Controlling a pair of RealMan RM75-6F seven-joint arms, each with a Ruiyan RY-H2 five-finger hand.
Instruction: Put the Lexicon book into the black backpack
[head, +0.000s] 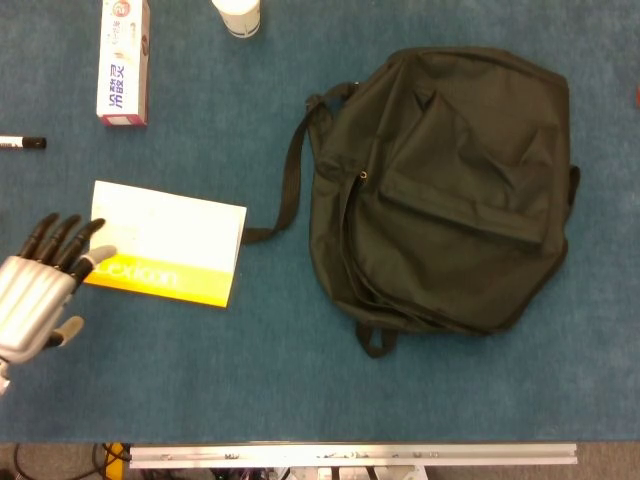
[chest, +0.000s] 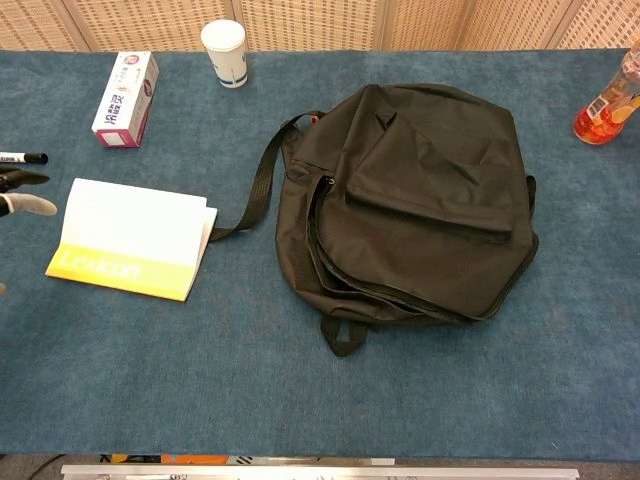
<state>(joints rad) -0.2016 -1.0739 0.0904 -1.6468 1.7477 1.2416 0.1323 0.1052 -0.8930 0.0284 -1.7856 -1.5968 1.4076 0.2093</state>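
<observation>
the lexicon book (head: 165, 244) lies untouched on the tabletop (head: 250, 380) just right of the left hand (head: 40, 290), which hovers released, holding nothing. gripping it and loading the black backpack (head: 450, 190), farther right, remain.

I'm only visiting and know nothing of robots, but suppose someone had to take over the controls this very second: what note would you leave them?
Left hand: open, fingers spread, at the left edge of the Lexicon book, holding nothing. Its fingertips do not touch the cover.
Right hand: not in view.
Lexicon book: flat on the blue table, left of the black backpack, apart from it.
Black backpack: lying flat; its main zip looks partly open along the near edge.
Done: nothing.
Left: grip the book, carry it over, open the backpack wider if needed, and slide the book inside.
</observation>
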